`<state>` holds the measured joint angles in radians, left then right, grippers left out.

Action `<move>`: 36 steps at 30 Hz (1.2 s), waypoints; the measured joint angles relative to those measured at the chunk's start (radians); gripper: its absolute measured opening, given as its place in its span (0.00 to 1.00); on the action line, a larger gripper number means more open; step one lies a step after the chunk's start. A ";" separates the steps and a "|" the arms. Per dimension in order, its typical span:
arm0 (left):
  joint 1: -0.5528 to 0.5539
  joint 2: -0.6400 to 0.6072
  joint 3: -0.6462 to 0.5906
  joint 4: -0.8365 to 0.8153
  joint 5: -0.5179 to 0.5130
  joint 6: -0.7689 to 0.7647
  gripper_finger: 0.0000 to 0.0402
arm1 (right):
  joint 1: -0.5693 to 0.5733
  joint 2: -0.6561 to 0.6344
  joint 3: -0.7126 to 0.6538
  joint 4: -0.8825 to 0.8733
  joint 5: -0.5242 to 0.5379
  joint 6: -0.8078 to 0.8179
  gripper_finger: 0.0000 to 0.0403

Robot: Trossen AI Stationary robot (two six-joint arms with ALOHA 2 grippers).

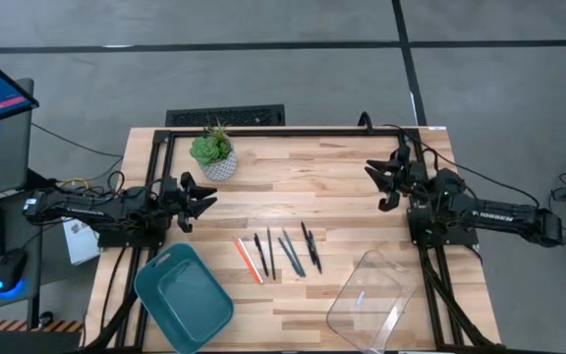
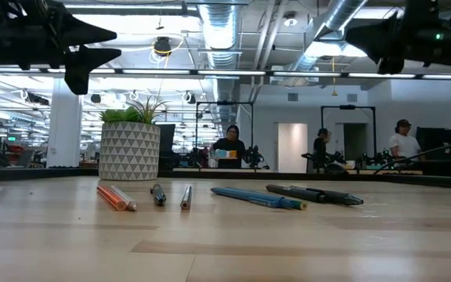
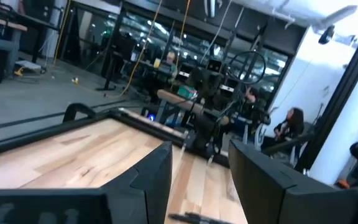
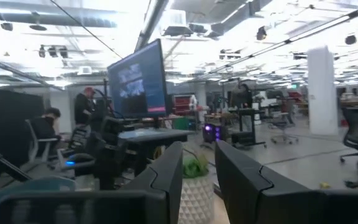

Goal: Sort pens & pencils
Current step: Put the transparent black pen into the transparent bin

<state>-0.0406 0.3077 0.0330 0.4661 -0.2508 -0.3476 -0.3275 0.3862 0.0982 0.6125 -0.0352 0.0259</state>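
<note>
Several slim sticks lie side by side on the wooden table, near its front middle. From left to right they are an orange-red pencil [image 1: 248, 261] [image 2: 116, 196], a whitish one, a black pen [image 1: 260, 256], a dark pencil [image 1: 270, 253], two teal-blue sticks [image 1: 291, 256] [image 2: 257, 198] and two black pens [image 1: 311, 246] [image 2: 315, 193]. My left gripper [image 1: 204, 194] [image 3: 201, 180] is open and empty, raised above the table's left side. My right gripper [image 1: 379, 184] [image 4: 197, 174] is open and empty, raised above the right side.
A teal tray [image 1: 183, 295] sits at the front left and a clear container [image 1: 367, 293] at the front right. A potted plant [image 1: 214, 152] [image 2: 129, 149] stands at the far left. A black frame edges the table. People show in the room behind.
</note>
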 joint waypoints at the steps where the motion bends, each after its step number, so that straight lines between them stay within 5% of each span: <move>1: 0.000 0.000 0.001 0.001 0.000 -0.007 0.37 | 0.000 0.000 0.019 -0.020 -0.010 0.004 0.29; 10: 0.001 0.000 0.002 0.015 -0.036 0.042 0.37 | 0.000 0.070 0.186 -0.254 -0.020 0.003 0.29; 15: 0.020 0.000 0.013 0.025 -0.065 0.090 0.37 | 0.000 0.173 0.192 -0.231 -0.019 0.065 0.29; 25: 0.126 0.034 0.125 -0.069 -0.006 0.127 0.37 | 0.020 0.416 0.197 -0.022 -0.019 0.116 0.29; 31: 0.197 0.151 0.176 -0.155 0.015 0.122 0.37 | 0.041 0.541 0.278 -0.060 -0.016 0.134 0.29; 36: 0.220 0.252 0.185 -0.172 0.144 0.121 0.37 | 0.076 0.648 0.358 -0.187 -0.016 0.084 0.29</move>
<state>0.1795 0.5595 0.2176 0.2938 -0.1064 -0.2262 -0.2518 1.0340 0.4564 0.4250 -0.0513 0.1095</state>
